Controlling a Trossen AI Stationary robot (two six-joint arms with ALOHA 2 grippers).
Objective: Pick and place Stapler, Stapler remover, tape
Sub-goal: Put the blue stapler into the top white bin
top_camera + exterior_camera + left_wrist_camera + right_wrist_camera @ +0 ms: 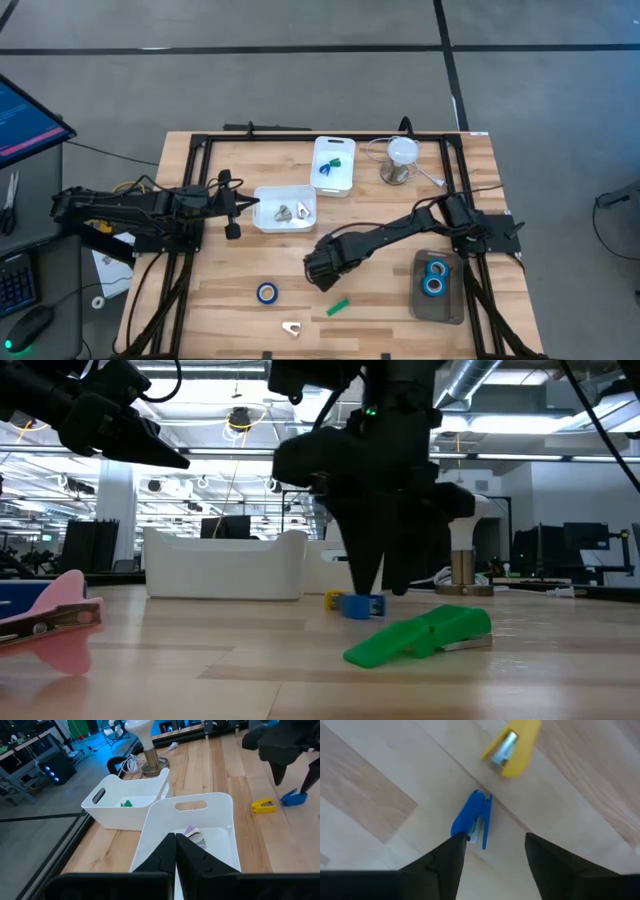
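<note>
A small blue stapler (472, 820) lies flat on the wood table, a yellow stapler (512, 747) just beyond it. My right gripper (495, 852) points down over the blue stapler, open, fingertips just above it; the stapler's near end lies by one fingertip (456, 845). In the low view the gripper (385, 580) hangs over the blue stapler (362, 606). A green stapler (338, 306), a pink stapler remover (291, 327) and one blue tape roll (267, 292) lie toward the near edge. My left gripper (175, 850) waits shut at the left, above a white tub (220, 802).
A grey tray (445, 305) at the right holds two blue tape rolls (434, 277). Two white tubs stand at the middle back: one (268, 195) with stapler removers, one (345, 185) with small staplers. A white-topped stand (400, 160) is behind them.
</note>
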